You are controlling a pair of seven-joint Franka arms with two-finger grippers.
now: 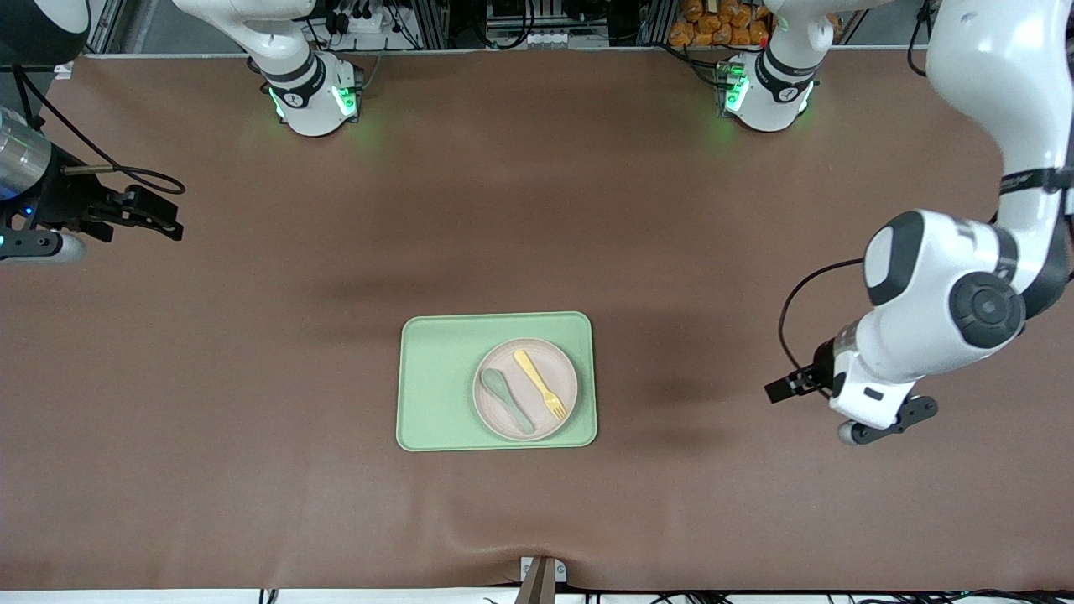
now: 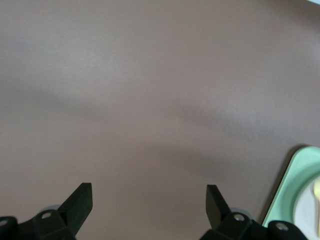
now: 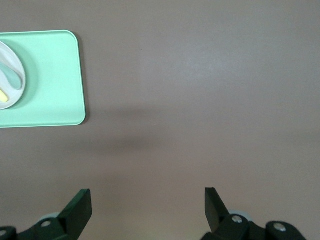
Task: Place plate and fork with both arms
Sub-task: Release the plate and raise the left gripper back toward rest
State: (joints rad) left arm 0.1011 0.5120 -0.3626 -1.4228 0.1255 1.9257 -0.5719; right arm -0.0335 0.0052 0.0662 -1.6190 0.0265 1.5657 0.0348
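The off-white plate (image 1: 558, 362) lies on the pale green tray (image 1: 436, 377), toward the left arm's end of it. The yellow fork (image 1: 539, 383) and a muted green spoon (image 1: 506, 398) lie side by side on the plate. My left gripper (image 1: 779, 389) is open and empty, over bare table toward the left arm's end from the tray; in the left wrist view (image 2: 149, 192) the tray's corner (image 2: 292, 185) shows. My right gripper (image 1: 164, 214) is open and empty over the right arm's end of the table; in the right wrist view (image 3: 148, 197) the tray (image 3: 50, 75) shows.
The brown table mat (image 1: 252, 377) surrounds the tray on all sides. The two arm bases (image 1: 315, 96) (image 1: 768, 92) stand along the table's edge farthest from the front camera. A small bracket (image 1: 541, 575) sits at the edge nearest to it.
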